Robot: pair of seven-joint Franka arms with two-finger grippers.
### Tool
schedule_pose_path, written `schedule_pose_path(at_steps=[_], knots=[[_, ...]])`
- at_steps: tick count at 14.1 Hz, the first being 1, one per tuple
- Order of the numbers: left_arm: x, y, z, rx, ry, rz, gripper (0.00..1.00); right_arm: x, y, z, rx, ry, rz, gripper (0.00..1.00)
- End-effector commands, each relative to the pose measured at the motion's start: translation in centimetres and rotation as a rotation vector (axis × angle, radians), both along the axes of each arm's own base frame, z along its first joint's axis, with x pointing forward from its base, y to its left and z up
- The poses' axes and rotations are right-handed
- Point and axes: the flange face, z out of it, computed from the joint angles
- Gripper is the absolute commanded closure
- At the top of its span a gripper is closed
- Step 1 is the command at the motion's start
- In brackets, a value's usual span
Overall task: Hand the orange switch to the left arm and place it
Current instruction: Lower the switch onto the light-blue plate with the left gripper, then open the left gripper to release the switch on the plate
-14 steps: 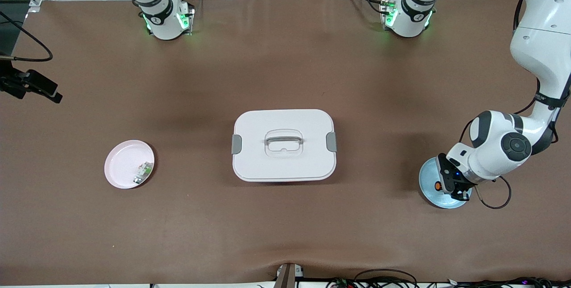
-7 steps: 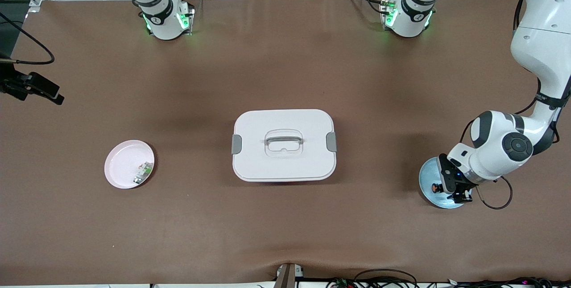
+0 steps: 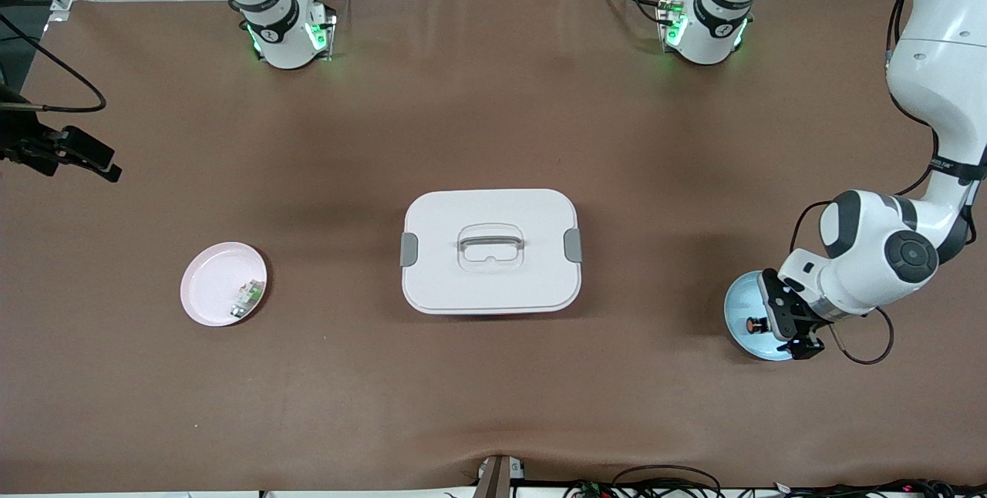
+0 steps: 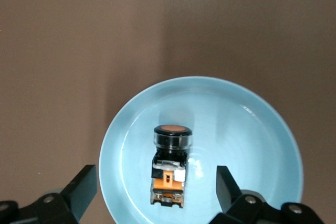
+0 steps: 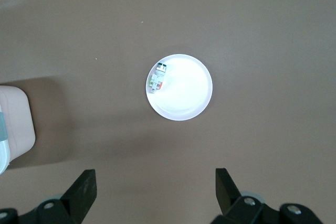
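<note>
The orange switch [image 3: 750, 324] lies on its side in a light blue plate [image 3: 742, 305] near the left arm's end of the table. In the left wrist view the switch [image 4: 169, 170] shows its black body and orange cap in the blue plate [image 4: 252, 145]. My left gripper [image 3: 783, 327] hovers low over that plate, open, with a finger on each side of the switch and not touching it [image 4: 155, 182]. My right gripper [image 3: 92, 160] is open and empty, high over the right arm's end of the table [image 5: 155, 182]. The white box [image 3: 490, 251] sits mid-table.
A pink plate [image 3: 212, 282] with a pale green-and-white component [image 3: 247, 297] lies between the box and the right arm's end. In the right wrist view the plate [image 5: 184, 90] looks white, and the box's corner [image 5: 16, 124] shows at the picture's edge. Cables run along the table's front edge.
My left gripper has shifted a little over the blue plate, and more of the switch now shows beside it. My right gripper has drifted slightly. The switch has been let go onto the blue plate; the box and plates have not moved.
</note>
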Motion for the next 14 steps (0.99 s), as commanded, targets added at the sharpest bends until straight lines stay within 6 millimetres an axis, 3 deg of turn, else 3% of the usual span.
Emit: schedule_pose_path(at_steps=[1,6,11,14], knots=[[-0.3,0.3,3.8,0.002,0.069,0.091,0.0,0.4,-0.3,0.9,-0.007,-0.007,0.003,0.0],[-1.7,-2.4,9.7,0.041,0.132,0.262,0.0,0.3,-1.3,2.4,-0.015,-0.033,-0.011,0.0],[-2.6,-4.0,11.9,0.058,0.161,0.365,0.0,0.0,-1.4,2.4,-0.011,-0.006,-0.003,0.0],[-3.5,-7.0,14.2,0.059,0.174,0.476,0.0,-0.3,-2.1,2.3,-0.008,0.013,-0.016,0.0]])
